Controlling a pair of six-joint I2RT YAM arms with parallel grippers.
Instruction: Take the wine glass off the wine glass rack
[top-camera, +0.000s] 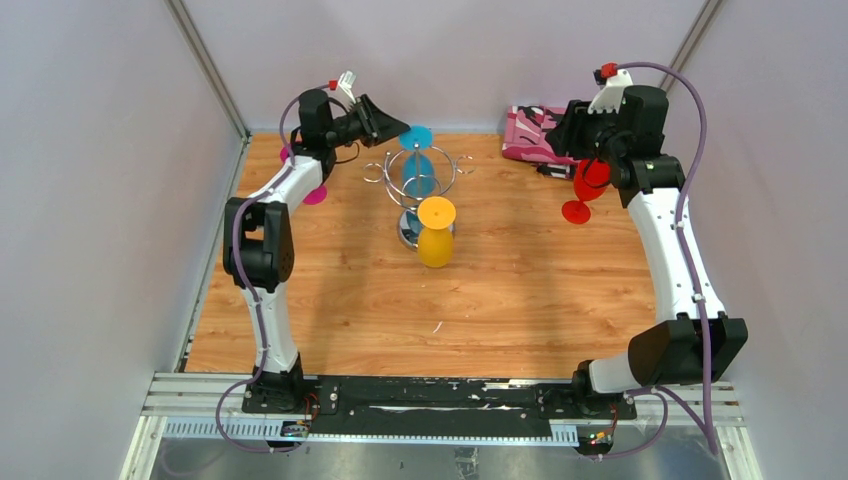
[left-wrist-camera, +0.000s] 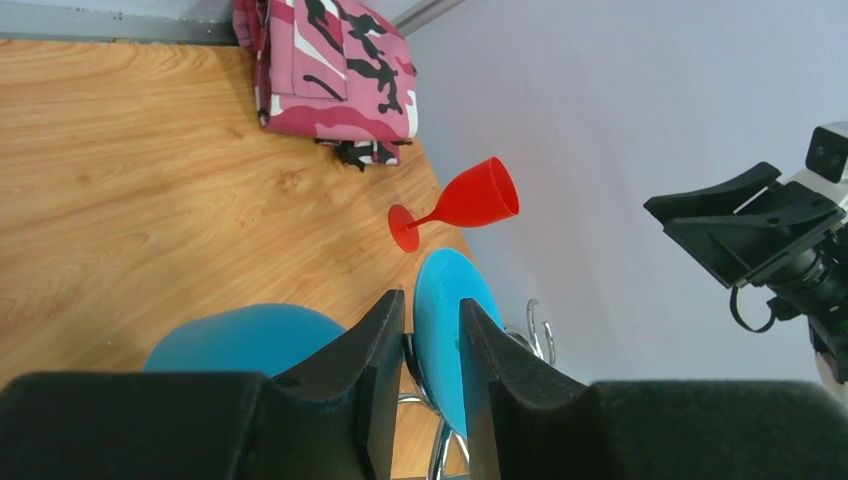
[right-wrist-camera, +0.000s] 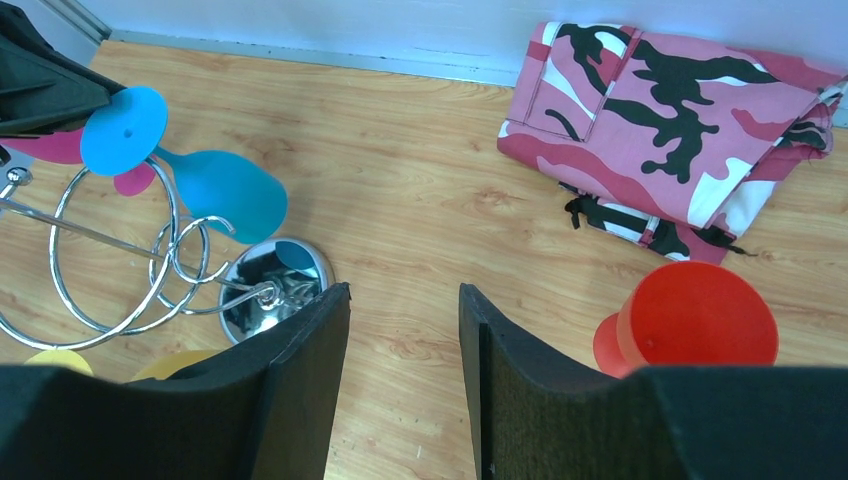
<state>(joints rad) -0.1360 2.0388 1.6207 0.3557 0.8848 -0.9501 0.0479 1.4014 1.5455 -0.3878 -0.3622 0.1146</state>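
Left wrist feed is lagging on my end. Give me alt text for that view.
The left gripper straddles the foot of the blue glass, hung on the rack; a grip is not clear. Beyond, a red glass sits on the table near a pink camo cloth.

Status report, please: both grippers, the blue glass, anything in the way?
Left gripper astride foot of blue wine glass, grip unclear. Right gripper open, empty. Glass not yet off wine glass rack. Yellow glass hangs nearside, apart.
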